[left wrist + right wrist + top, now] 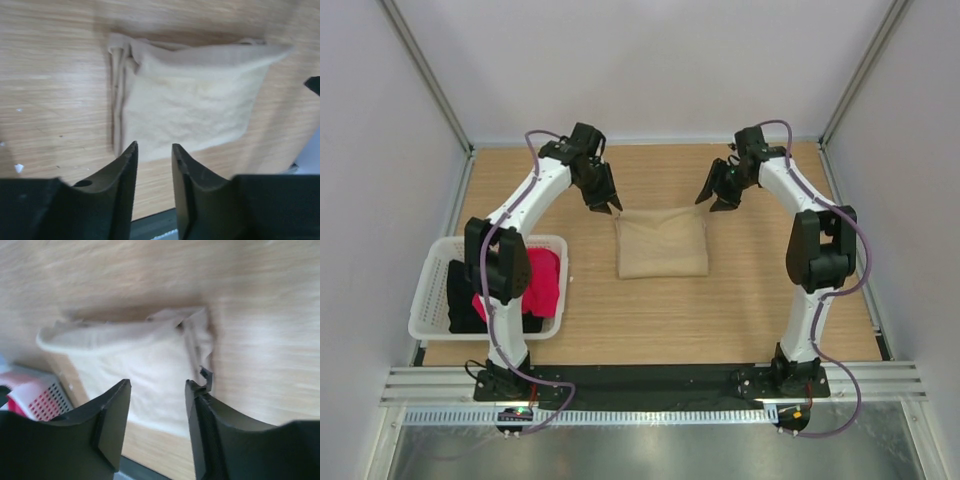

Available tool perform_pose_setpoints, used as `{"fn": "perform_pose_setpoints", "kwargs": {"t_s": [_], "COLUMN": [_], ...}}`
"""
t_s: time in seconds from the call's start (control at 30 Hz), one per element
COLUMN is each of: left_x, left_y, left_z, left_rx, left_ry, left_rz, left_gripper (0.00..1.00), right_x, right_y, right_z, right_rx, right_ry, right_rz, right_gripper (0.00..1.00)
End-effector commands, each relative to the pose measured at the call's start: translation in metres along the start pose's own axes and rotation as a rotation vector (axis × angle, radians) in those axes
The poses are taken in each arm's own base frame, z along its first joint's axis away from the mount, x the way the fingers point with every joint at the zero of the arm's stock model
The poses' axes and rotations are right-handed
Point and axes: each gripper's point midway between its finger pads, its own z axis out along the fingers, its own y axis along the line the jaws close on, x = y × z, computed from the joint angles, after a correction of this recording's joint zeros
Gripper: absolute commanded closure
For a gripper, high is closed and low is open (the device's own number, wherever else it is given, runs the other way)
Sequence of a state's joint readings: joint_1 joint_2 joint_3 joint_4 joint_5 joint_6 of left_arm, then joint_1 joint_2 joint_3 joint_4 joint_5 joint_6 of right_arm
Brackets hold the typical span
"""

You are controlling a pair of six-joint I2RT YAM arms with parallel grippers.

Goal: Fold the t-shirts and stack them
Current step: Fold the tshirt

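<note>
The tan t-shirt (662,245) lies folded into a compact rectangle in the middle of the table. It lies in the middle of the left wrist view (195,100) and the right wrist view (135,360). My left gripper (610,208) hovers just off the shirt's far left corner, open with nothing between its fingers (154,146). Off the far right corner my right gripper (712,203) is open too and holds nothing (157,382). The red-pink t-shirt (542,280) and the black t-shirt (463,295) lie bunched in the basket.
The white slotted basket (425,290) stands at the table's left edge beside the left arm's base, and its corner shows in the right wrist view (42,400). Grey walls close in the left, right and far sides.
</note>
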State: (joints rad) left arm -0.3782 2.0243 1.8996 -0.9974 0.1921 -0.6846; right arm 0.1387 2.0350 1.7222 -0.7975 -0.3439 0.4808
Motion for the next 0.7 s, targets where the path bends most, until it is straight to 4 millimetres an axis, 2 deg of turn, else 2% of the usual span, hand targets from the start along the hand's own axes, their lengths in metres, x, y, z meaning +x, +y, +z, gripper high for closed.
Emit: {"fn": "perform_pose_setpoints", "kwargs": {"t_s": [0.0,0.03,0.07,0.1,0.13,0.17,0.2,0.27,0.33,0.37,0.43,0.57,0.67], "left_x": [0.013,0.024,0.028,0.028,0.033,0.033,0.033,0.025,0.012,0.013,0.000,-0.024,-0.032], "left_y": [-0.035,-0.034,-0.039,-0.053,-0.051,-0.051,-0.055,-0.059,-0.065,-0.063,-0.064,-0.047,-0.031], "left_z": [-0.005,0.005,0.010,0.012,0.026,0.032,0.038,0.056,0.064,0.077,0.084,0.108,0.125], "left_rx": [0.181,0.198,0.233,0.313,0.320,0.326,0.347,0.374,0.401,0.394,0.417,0.379,0.351], "left_ry": [0.011,0.046,0.074,0.088,0.121,0.127,0.135,0.117,0.081,0.093,0.068,0.000,0.009], "left_rz": [0.026,0.014,-0.018,-0.018,-0.032,-0.039,-0.050,-0.044,-0.035,-0.039,-0.053,-0.066,-0.091], "left_gripper": [0.68,0.71,0.77,0.80,0.85,0.87,0.88,0.90,0.90,0.91,0.91,0.91,0.91], "right_x": [0.014,0.021,0.025,0.019,0.031,0.033,0.024,0.026,0.018,0.019,0.006,-0.006,-0.016], "right_y": [0.035,0.039,0.043,0.054,0.054,0.058,0.067,0.060,0.065,0.061,0.067,0.054,0.042], "right_z": [-0.022,-0.015,-0.010,-0.006,0.006,0.012,0.017,0.033,0.042,0.054,0.059,0.083,0.092], "right_rx": [-0.137,-0.186,-0.222,-0.290,-0.333,-0.369,-0.420,-0.428,-0.469,-0.475,-0.514,-0.509,-0.501], "right_ry": [-0.022,-0.006,0.008,-0.003,0.049,0.060,0.025,0.028,0.006,0.024,-0.007,-0.011,-0.022], "right_rz": [-0.027,-0.015,0.000,0.038,0.069,0.089,0.091,0.119,0.122,0.135,0.127,0.159,0.198], "right_gripper": [0.48,0.51,0.60,0.67,0.76,0.87,0.90,0.92,0.92,0.93,0.93,0.93,0.93]}}
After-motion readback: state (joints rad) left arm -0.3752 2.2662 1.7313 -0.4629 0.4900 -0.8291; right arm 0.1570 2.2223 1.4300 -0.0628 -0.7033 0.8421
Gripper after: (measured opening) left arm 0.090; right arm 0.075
